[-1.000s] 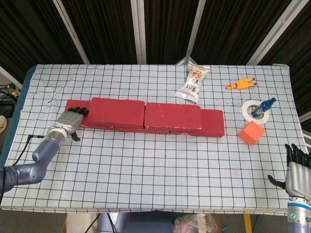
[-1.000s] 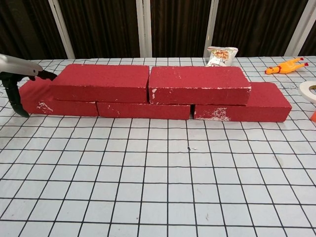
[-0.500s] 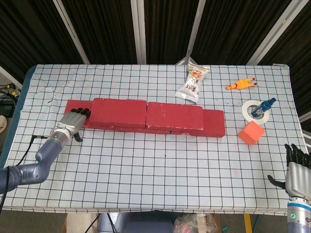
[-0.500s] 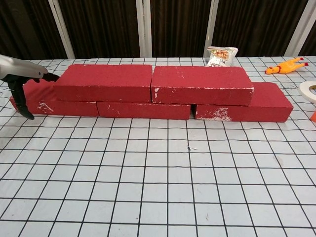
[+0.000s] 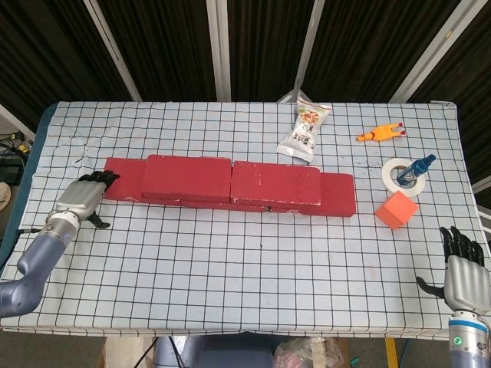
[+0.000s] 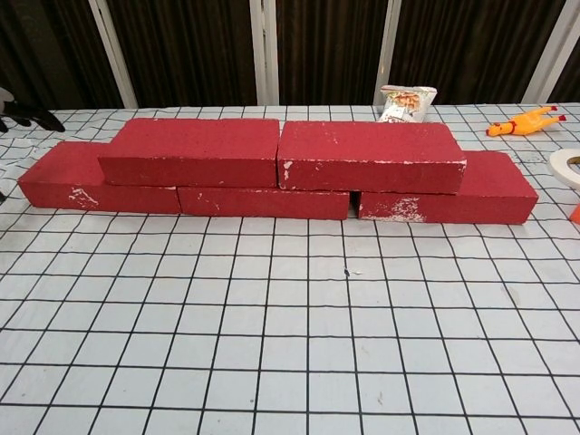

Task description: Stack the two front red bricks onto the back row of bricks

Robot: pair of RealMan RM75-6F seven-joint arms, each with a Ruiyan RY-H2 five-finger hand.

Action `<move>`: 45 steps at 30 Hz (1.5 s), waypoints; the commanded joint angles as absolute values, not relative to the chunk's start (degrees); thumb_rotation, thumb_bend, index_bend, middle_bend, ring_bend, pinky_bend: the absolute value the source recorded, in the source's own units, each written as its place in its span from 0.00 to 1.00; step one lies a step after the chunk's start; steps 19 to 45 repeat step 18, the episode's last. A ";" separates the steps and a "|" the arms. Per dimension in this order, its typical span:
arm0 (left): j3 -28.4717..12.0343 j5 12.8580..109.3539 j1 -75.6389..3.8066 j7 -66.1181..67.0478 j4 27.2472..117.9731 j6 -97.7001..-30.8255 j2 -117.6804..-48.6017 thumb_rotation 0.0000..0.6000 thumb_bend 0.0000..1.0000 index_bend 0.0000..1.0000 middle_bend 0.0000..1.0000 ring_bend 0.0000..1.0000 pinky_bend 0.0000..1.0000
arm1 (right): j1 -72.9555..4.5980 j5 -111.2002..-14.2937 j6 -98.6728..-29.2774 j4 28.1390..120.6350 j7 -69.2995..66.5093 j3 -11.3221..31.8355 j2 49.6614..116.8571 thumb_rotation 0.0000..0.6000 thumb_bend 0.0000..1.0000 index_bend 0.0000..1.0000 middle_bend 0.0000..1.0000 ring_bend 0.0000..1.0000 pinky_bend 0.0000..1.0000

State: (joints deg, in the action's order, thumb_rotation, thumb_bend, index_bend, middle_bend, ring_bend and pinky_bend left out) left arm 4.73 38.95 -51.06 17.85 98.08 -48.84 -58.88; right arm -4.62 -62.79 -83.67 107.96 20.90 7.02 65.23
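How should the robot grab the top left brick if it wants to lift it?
Probably by its two long sides, front and back, coming down from above. The top left brick lies flat on the lower row, so nothing can slip underneath. Its right end butts against the top right brick, blocking an end grip. The left hand is nearest.

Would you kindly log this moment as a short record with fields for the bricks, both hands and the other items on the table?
top bricks: two red bricks lie side by side on the bottom row
bottom row: three red bricks, ends showing at both sides
left robot hand: beside the row's left end, apart from it, holding nothing
right robot hand: at the table's near right edge, fingers spread, empty
other items: snack bag, rubber chicken, tape roll, orange cube
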 commanded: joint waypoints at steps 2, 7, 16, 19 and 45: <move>7.92 62.04 -33.52 5.33 100.03 -66.68 -59.14 1.00 0.00 0.09 0.01 0.00 0.09 | -4.70 -64.77 -83.70 107.53 20.61 6.35 65.48 1.00 0.18 0.02 0.00 0.00 0.00; 9.05 69.00 -26.31 5.57 97.93 -76.22 -62.75 1.00 0.00 0.09 0.01 0.00 0.09 | -4.34 -67.64 -85.76 106.11 20.34 6.25 66.35 1.00 0.18 0.02 0.00 0.00 0.00; 9.67 78.90 -17.70 7.83 95.04 -87.43 -68.56 1.00 0.00 0.09 0.00 0.00 0.09 | -3.91 -73.63 -87.09 103.06 16.88 5.42 66.60 1.00 0.18 0.02 0.00 0.00 0.00; 9.39 80.92 -17.07 9.04 95.03 -88.44 -68.84 1.00 0.00 0.09 0.00 0.00 0.09 | -3.86 -74.63 -87.40 102.34 16.43 5.38 66.75 1.00 0.18 0.02 0.00 0.00 0.00; 9.39 80.92 -17.07 9.04 95.03 -88.44 -68.84 1.00 0.00 0.09 0.00 0.00 0.09 | -3.86 -74.63 -87.40 102.34 16.43 5.38 66.75 1.00 0.18 0.02 0.00 0.00 0.00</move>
